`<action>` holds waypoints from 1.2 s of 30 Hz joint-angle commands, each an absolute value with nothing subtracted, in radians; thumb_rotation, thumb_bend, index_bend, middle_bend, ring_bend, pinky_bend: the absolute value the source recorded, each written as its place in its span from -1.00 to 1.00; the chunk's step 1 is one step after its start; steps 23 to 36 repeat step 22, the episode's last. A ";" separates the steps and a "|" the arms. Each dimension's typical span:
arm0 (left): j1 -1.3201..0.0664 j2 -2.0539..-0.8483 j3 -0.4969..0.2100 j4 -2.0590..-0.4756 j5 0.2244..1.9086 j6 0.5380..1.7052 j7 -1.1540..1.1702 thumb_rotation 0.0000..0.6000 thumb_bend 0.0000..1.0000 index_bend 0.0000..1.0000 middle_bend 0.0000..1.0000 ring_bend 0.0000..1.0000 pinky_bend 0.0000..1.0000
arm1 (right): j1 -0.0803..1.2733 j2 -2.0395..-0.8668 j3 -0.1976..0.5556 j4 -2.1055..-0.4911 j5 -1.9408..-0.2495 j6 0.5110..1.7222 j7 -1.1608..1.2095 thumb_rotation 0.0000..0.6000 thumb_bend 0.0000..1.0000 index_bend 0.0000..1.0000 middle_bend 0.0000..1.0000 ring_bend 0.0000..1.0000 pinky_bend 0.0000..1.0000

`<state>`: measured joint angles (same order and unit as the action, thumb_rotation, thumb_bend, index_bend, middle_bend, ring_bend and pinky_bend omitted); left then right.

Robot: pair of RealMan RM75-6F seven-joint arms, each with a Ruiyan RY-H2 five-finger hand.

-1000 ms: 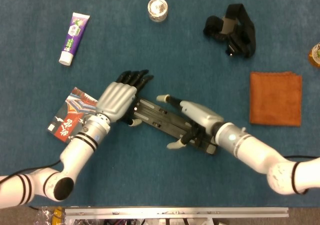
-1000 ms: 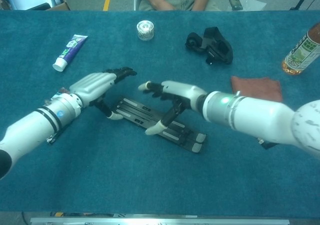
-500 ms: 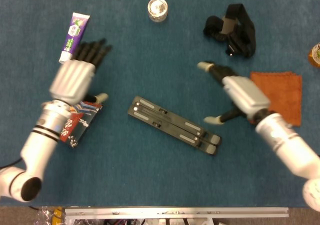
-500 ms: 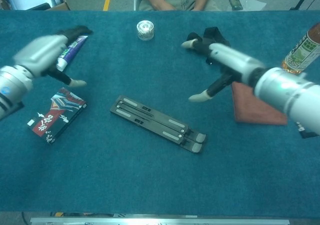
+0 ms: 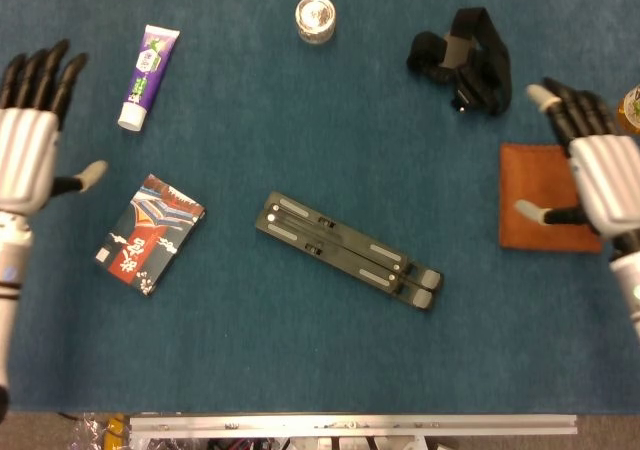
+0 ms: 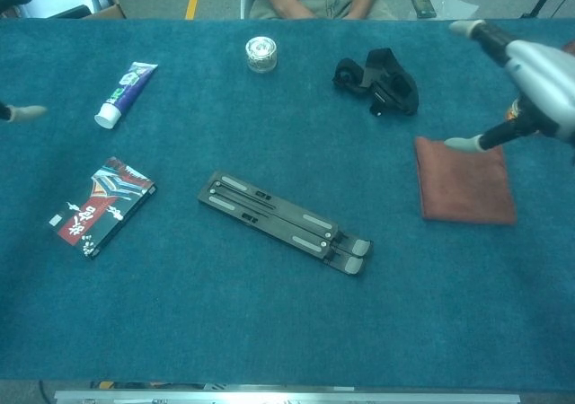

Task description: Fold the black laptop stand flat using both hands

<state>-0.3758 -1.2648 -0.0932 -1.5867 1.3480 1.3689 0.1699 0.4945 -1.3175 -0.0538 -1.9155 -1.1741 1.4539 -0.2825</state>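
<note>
The black laptop stand lies folded flat on the blue table, running diagonally from upper left to lower right; the chest view shows the stand the same way. My left hand is far out at the left edge, fingers spread, holding nothing; in the chest view only the thumb tip and parts of other fingers of the left hand show. My right hand hovers open over the orange cloth at the right, well away from the stand, and the chest view has this right hand at the upper right.
A toothpaste tube, a small round tin and a black strap device lie at the back. A red patterned box sits left of the stand. A bottle stands at the far right. A person sits beyond the table.
Both hands have lifted off the stand and swung outward, left hand to the left edge, right hand over the orange cloth. The stand stays flat where it was.
</note>
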 commanded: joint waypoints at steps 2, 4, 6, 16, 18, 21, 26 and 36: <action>-0.318 -1.220 -0.055 -1.618 1.365 1.413 0.197 1.00 -0.73 -1.00 -1.00 -1.00 -1.00 | 0.419 -1.319 -0.076 -1.876 -1.260 1.536 -0.301 0.95 -0.99 -1.00 -0.95 -0.98 -1.00; -0.295 -1.196 -0.042 -1.636 1.366 1.425 0.199 1.00 -0.73 -1.00 -1.00 -1.00 -1.00 | 0.392 -1.314 -0.078 -1.870 -1.289 1.564 -0.306 0.95 -0.99 -1.00 -0.95 -0.98 -1.00; -0.279 -1.179 -0.032 -1.650 1.371 1.435 0.207 1.00 -0.73 -1.00 -1.00 -1.00 -1.00 | 0.371 -1.310 -0.080 -1.861 -1.309 1.584 -0.314 0.95 -0.99 -1.00 -0.95 -0.98 -1.00; -0.214 -1.167 -0.018 -1.661 1.400 1.491 0.198 1.00 -0.73 -1.00 -1.00 -1.00 -1.00 | 0.293 -1.287 -0.062 -1.852 -1.353 1.599 -0.289 0.95 -0.99 -1.00 -0.95 -0.98 -1.00; -0.207 -1.171 -0.019 -1.656 1.399 1.491 0.193 1.00 -0.73 -1.00 -1.00 -1.00 -1.00 | 0.285 -1.284 -0.054 -1.852 -1.358 1.594 -0.286 0.95 -0.99 -1.00 -0.95 -0.98 -1.00; -0.203 -1.174 -0.023 -1.654 1.394 1.483 0.189 1.00 -0.73 -1.00 -1.00 -1.00 -1.00 | 0.274 -1.284 -0.043 -1.851 -1.359 1.583 -0.275 0.95 -0.99 -1.00 -0.95 -0.98 -1.00; -0.203 -1.175 -0.024 -1.653 1.394 1.482 0.188 1.00 -0.73 -1.00 -1.00 -1.00 -1.00 | 0.271 -1.284 -0.041 -1.850 -1.359 1.581 -0.273 0.95 -0.99 -1.00 -0.95 -0.98 -1.00; -0.203 -1.175 -0.024 -1.653 1.394 1.482 0.188 1.00 -0.73 -1.00 -1.00 -1.00 -1.00 | 0.271 -1.284 -0.041 -1.850 -1.359 1.581 -0.273 0.95 -0.99 -1.00 -0.95 -0.98 -1.00</action>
